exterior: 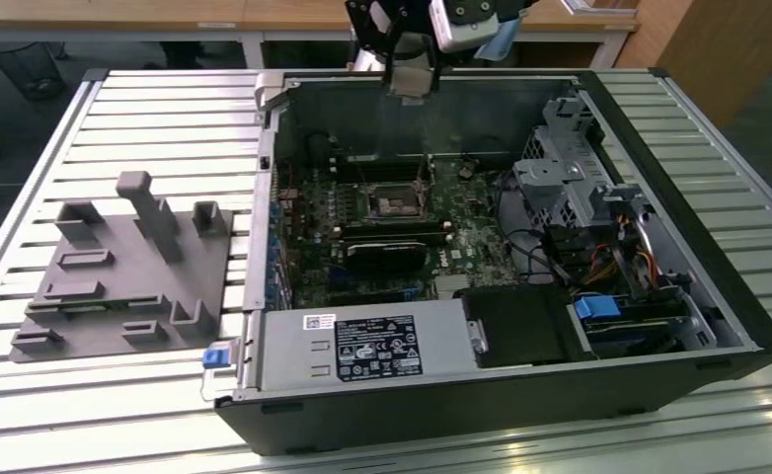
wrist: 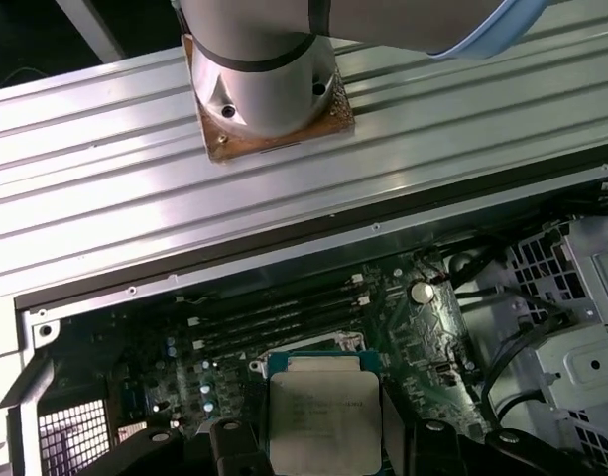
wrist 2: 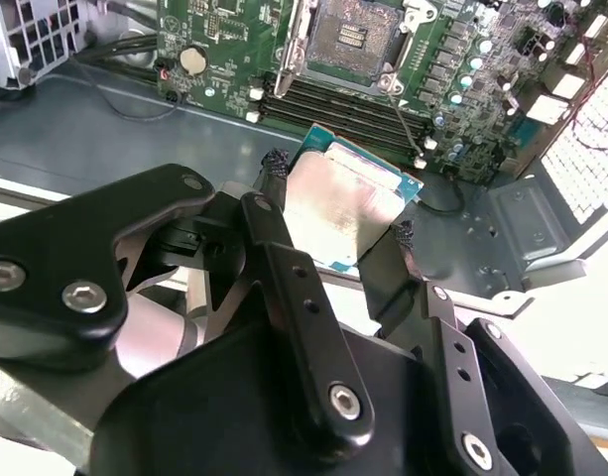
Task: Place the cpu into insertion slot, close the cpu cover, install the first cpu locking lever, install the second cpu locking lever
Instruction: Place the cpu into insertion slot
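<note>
Jaws clamped on the chip: the gripper (wrist 2: pixel 335 206) pinches a small, flat, silver-topped chip (wrist 2: pixel 355 196) by two opposite edges. One padded finger (wrist 2: pixel 274 167) presses each side. The jaws are open only as wide as the chip itself, and they touch nothing else.

Reading the exterior view from its left, a grey moulded parts holder (exterior: pixel 122 267) lies on a slatted metal table (exterior: pixel 162 109), well apart from the work. Next comes an open computer case (exterior: pixel 265 178) with a green circuit board (exterior: pixel 479 257) on its floor. Near the board's middle sits the socket (exterior: pixel 397 204), a dark square recess with a thin metal rim, left uncovered. Thin metal levers (exterior: pixel 425 168) appear to stand raised just beside it. The gripper hangs above the case's far wall, so the chip is in the air, short of the socket and well above it. On the exterior view's right are a silver drive cage (exterior: pixel 558 188) and loose cables (exterior: pixel 610 267).

The step in hand looks like carrying the chip to the socket. It would likely go best with the chip held level and squared to the socket's rim (a tilted corner could catch), then set straight down without sliding.
</note>
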`<state>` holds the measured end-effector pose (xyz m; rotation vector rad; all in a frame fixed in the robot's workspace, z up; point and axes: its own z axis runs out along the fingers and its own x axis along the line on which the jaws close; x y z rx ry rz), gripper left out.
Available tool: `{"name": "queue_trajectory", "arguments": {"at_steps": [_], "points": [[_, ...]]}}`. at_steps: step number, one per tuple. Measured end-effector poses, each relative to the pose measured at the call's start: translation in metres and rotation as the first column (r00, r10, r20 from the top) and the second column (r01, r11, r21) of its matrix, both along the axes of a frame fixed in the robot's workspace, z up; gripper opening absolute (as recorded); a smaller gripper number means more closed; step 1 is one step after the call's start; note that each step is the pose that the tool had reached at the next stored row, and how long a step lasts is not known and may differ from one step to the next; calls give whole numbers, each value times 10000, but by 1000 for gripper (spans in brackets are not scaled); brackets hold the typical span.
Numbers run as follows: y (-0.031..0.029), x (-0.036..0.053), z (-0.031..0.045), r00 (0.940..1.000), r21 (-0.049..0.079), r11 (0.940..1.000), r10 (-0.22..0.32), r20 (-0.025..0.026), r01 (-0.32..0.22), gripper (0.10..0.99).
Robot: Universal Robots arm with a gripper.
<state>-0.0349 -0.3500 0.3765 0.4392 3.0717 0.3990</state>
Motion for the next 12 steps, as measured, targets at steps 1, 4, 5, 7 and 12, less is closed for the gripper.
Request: {"name": "queue_trajectory", "arguments": {"at_steps": [1, 4, 5, 7, 12], "points": [[0, 0, 0, 10000, -38, 10000, -59, 0, 59, 541], [0, 0, -2, 9994, -353, 9988, -332, 6, 332, 541], [0, 0, -3, 9992, -455, 9982, -394, 10, 394, 541], [0, 0, -3, 9988, -647, 9967, -485, 15, 485, 541], [0, 1, -6, 9986, -985, 9938, -524, -117, 510, 541]]}}
